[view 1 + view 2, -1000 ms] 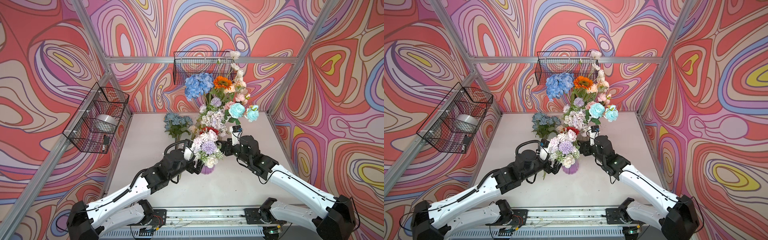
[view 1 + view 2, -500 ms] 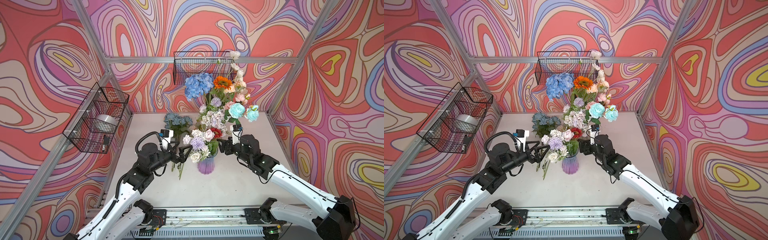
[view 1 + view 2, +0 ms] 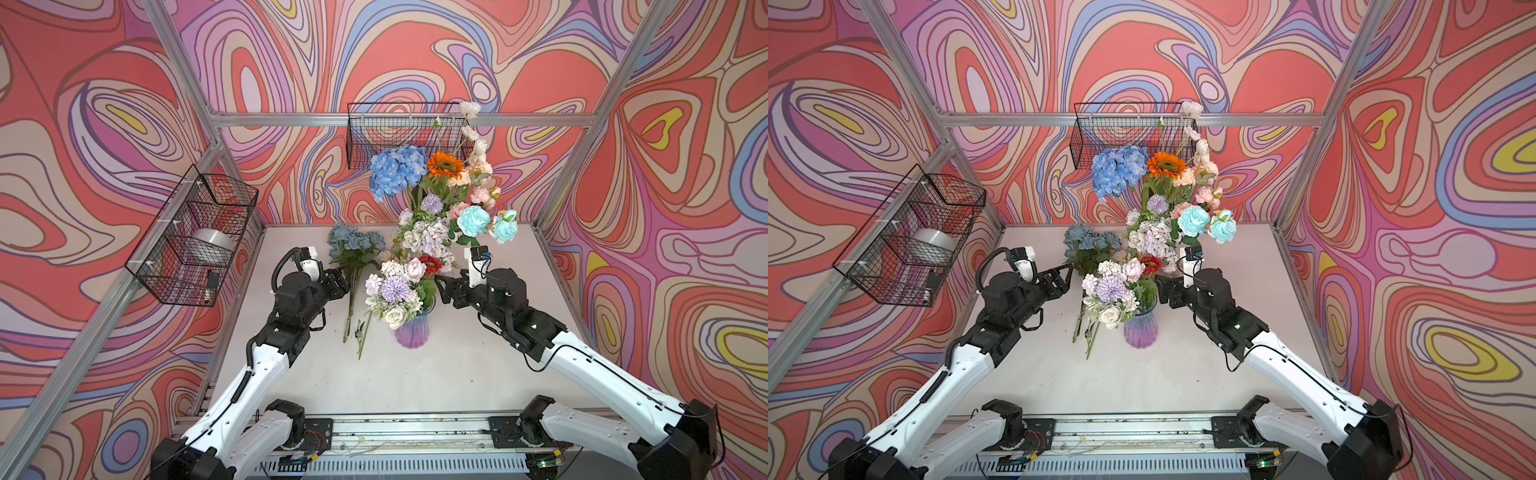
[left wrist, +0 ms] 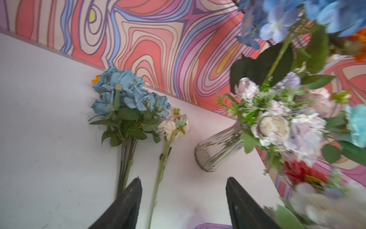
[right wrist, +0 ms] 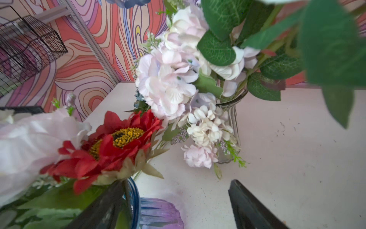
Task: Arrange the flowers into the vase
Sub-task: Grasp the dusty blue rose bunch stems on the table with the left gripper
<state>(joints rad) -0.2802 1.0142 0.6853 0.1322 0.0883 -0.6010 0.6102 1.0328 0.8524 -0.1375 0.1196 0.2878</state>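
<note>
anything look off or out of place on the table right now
Yes: a dusty-blue bunch and a single pale-bloomed stem lie flat on the table, left of the purple vase, while the other flowers stand in vases. Nothing looks tipped over or broken.

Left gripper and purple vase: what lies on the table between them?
Two loose flowers lie flat there: the long stems of the dusty-blue bunch and the stem of one pale flower. Both top views show this.
</note>
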